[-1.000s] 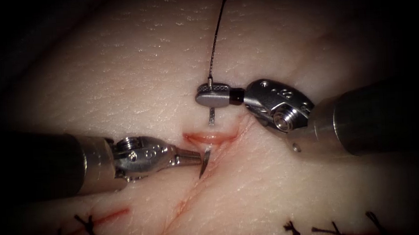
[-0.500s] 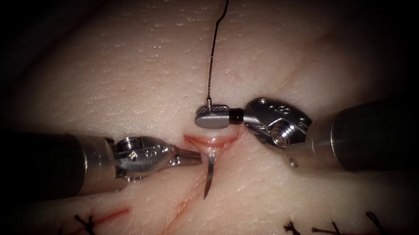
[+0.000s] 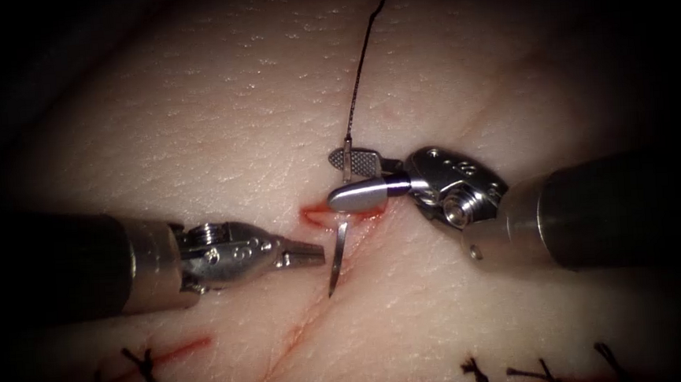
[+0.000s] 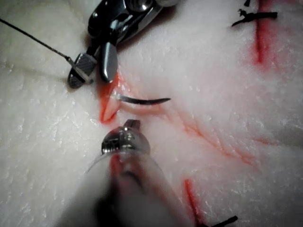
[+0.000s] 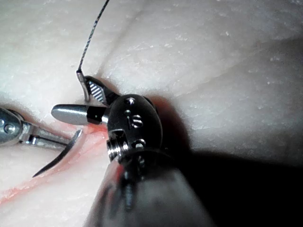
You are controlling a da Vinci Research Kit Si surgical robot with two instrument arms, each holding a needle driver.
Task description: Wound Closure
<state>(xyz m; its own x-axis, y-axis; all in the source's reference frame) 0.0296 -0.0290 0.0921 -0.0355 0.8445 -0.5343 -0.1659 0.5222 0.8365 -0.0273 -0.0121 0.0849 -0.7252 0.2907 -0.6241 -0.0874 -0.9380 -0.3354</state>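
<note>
Left tool (image 3: 306,253) lies left of the cut (image 3: 334,215), jaws together, holding nothing. Needle (image 3: 336,264) sits in the tissue (image 3: 218,119), point out beyond the cut's near edge. Right tool (image 3: 359,178) beyond: jaws apart, gripping nothing. Thread (image 3: 360,63) trails from the needle's tail.

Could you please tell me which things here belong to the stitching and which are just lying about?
In use: needle, through the tissue, tip out beyond the cut's near edge; thread; right hand, open, holding nothing; left hand, holding nothing.
Lying about: old stitches; red fluid.
</note>
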